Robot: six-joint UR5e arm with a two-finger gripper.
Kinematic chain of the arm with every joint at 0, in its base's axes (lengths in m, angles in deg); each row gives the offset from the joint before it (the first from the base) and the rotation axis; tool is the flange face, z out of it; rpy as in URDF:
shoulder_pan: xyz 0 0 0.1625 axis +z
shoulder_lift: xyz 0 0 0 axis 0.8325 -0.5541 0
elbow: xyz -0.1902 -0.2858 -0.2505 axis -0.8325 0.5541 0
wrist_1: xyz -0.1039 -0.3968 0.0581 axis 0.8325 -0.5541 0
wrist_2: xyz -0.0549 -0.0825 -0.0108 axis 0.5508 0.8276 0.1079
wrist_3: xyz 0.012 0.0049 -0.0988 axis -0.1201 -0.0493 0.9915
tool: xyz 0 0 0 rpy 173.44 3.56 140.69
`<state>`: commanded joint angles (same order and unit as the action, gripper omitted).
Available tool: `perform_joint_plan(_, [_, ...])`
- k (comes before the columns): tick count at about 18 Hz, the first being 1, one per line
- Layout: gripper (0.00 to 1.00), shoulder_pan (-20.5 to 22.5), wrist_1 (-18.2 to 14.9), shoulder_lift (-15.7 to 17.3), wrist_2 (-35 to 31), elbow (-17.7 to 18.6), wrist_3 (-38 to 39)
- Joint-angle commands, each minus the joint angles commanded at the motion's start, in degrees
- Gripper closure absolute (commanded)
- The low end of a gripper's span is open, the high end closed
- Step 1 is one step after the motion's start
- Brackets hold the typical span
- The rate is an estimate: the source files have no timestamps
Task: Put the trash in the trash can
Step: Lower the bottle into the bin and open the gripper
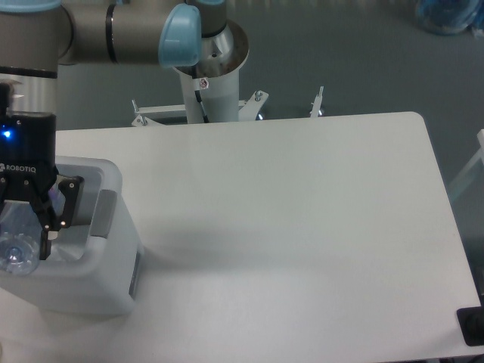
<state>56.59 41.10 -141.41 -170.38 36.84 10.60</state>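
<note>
Trash, in the form of a crushed clear plastic bottle (17,243), sits between the black fingers of the gripper (21,238) at the far left edge of the view, its round end facing up toward the camera. The pincer is clenched on the bottle: the right finger (51,227) presses against its side, while the left finger is cut off by the picture edge. A blue light glows on the gripper body just above.

Bottle and pincer hang over the open mouth of the trash can (106,227), a boxy white-grey bin with a thick rim and a grey panel on its side. Whether the bottle touches anything inside cannot be told. The wrapper cannot be made out.

The bin stands on the left end of a white table (302,227). Behind the table rises the arm's pale pedestal (208,76), and the grey arm with a light-blue joint cap (180,34) reaches across the top left.
</note>
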Motion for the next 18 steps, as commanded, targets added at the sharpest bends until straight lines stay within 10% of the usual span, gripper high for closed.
perform_joint_plan(11, [0.26,0.00,0.00,3.96,0.09,3.96,-0.09])
perform_joint_plan(14, [0.01,0.26,-0.09,4.14,0.00,3.87,-0.96])
perform_joint_plan(18, [0.00,5.17,-0.44,5.19,-6.92,5.01,-4.82])
